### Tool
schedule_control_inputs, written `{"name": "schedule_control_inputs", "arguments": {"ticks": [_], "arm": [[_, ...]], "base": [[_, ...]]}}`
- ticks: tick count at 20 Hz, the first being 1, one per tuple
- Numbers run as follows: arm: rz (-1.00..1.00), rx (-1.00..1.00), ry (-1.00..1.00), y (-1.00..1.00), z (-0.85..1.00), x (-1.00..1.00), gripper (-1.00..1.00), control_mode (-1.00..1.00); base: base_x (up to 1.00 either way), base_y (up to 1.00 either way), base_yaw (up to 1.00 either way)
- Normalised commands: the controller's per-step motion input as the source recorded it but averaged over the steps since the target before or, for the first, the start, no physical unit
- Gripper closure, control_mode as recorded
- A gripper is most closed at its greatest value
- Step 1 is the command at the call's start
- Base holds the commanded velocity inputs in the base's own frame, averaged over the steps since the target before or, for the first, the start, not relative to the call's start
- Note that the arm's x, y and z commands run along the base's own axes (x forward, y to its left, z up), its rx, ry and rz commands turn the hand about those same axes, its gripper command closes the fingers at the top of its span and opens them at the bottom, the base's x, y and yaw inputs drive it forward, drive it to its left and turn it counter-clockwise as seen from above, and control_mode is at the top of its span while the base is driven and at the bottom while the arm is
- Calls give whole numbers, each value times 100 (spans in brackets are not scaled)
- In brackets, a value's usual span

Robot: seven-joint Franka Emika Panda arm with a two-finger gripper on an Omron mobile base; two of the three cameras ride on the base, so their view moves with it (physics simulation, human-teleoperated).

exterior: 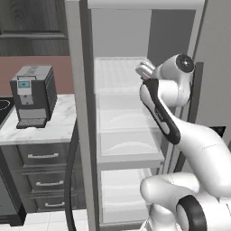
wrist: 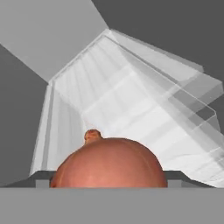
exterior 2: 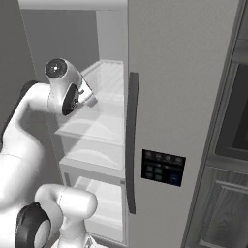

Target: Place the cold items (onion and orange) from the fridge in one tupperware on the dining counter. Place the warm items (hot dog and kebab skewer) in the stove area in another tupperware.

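Reaching into the open fridge (exterior: 85, 135) at upper-shelf height, white arm (exterior: 198, 140) bent in from the right beside the door (exterior 2: 179, 97). Jaws spread wide, onion clamped between them. Onion (wrist: 109, 164) held off the clear shelf (wrist: 131, 100), right in front of the hand, filling the gap between the fingertips. Coffee machine (exterior: 32, 95) on the counter (exterior: 58, 126) left of the fridge

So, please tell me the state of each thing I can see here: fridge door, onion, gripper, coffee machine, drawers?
Fridge door: open, shelves exposed.
Onion: held above a fridge shelf, right in front of the hand camera, between the fingers.
Gripper: reaching into the fridge at the upper shelf.
Coffee machine: upright on the counter.
Drawers: closed.
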Motion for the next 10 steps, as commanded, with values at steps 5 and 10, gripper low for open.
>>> {"name": "schedule_control_inputs", "arguments": {"ticks": [5, 10], "arm": [[0, -4, 14, -8, -22, -100, 100, -100], [0, 0, -15, -1, -90, -100, 100, -100]], "base": [[0, 0, 0], [0, 0, 0]]}}
